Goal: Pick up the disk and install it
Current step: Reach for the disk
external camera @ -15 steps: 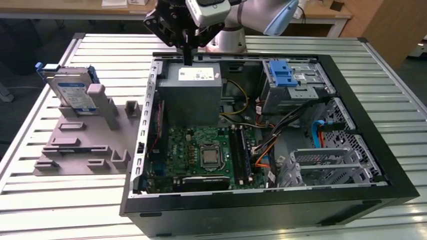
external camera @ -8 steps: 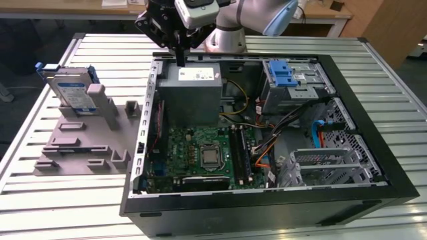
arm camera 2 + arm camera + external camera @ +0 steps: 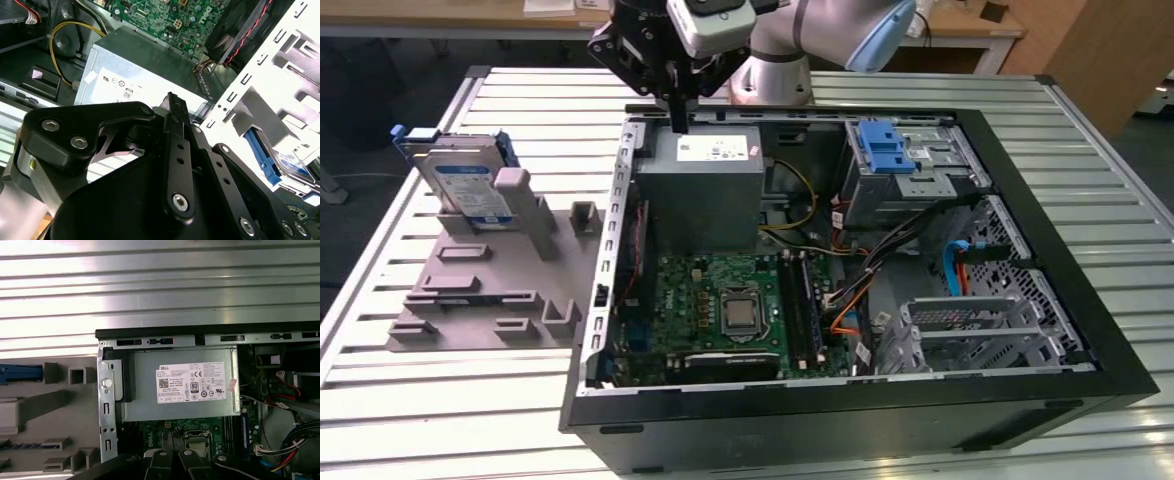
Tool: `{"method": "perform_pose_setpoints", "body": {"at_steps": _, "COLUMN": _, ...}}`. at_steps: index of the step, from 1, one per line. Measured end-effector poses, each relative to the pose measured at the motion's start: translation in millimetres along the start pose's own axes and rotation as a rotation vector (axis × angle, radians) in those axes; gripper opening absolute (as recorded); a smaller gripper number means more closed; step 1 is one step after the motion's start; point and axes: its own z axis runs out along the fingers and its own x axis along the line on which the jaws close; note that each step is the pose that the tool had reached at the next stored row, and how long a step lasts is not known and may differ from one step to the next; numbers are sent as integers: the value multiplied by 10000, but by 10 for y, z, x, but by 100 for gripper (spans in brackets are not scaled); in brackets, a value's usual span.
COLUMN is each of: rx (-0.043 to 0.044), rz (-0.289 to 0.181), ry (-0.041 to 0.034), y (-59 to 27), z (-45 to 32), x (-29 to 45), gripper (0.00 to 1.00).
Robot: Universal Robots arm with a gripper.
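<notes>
Gripper [image 3: 680,118] is pinched narrow with nothing in it, hanging over the 12 o'clock edge of the grey power supply [image 3: 700,195], right by its white sticker [image 3: 714,148] full of small print. The disk [image 3: 464,180], white-and-blue label showing, stands upright in the grey fixture [image 3: 494,300] outside the case [image 3: 854,405]. In the exterior view that's roughly 8 o'clock from the gripper.

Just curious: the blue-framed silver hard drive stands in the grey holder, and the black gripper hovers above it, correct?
No: in the exterior view the black gripper hovers above the grey power-supply box, not the silver hard drive.
</notes>
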Motion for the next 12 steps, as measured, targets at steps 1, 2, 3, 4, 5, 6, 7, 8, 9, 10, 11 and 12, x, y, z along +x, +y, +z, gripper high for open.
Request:
{"method": "perform_pose_setpoints", "body": {"at_steps": 1, "rx": 1, "rz": 0, "ry": 0, "y": 0, "z": 0, "x": 2, "gripper": 11}}
{"method": "perform_pose_setpoints", "body": {"at_steps": 2, "rx": 1, "rz": 0, "ry": 0, "y": 0, "z": 0, "x": 4, "gripper": 11}}
{"method": "perform_pose_setpoints", "body": {"at_steps": 3, "rx": 1, "rz": 0, "ry": 0, "y": -1, "z": 0, "x": 7, "gripper": 11}}
{"method": "perform_pose_setpoints", "body": {"at_steps": 4, "rx": 1, "rz": 0, "ry": 0, "y": -1, "z": 0, "x": 9, "gripper": 11}}
{"method": "perform_pose_setpoints", "body": {"at_steps": 5, "rx": 0, "rz": 0, "ry": 0, "y": -1, "z": 1, "x": 11, "gripper": 11}}
{"method": "perform_pose_setpoints", "body": {"at_steps": 6, "rx": 0, "rz": 0, "ry": 0, "y": -1, "z": 1, "x": 14, "gripper": 11}}
{"method": "perform_pose_setpoints", "body": {"at_steps": 7, "rx": 0, "rz": 0, "ry": 0, "y": -1, "z": 1, "x": 17, "gripper": 11}}
{"method": "perform_pose_setpoints", "body": {"at_steps": 8, "rx": 0, "rz": 0, "ry": 0, "y": -1, "z": 1, "x": 18, "gripper": 11}}
{"method": "perform_pose_setpoints", "body": {"at_steps": 9, "rx": 0, "rz": 0, "ry": 0, "y": -2, "z": 1, "x": 20, "gripper": 11}}
{"method": "perform_pose_setpoints", "body": {"at_steps": 10, "rx": 1, "rz": 0, "ry": 0, "y": -2, "z": 1, "x": 21, "gripper": 11}}
{"method": "perform_pose_setpoints", "body": {"at_steps": 11, "rx": 0, "rz": -1, "ry": 0, "y": -2, "z": 1, "x": 21, "gripper": 11}}
{"method": "perform_pose_setpoints", "body": {"at_steps": 12, "rx": 1, "rz": 0, "ry": 0, "y": -2, "z": 1, "x": 22, "gripper": 11}}
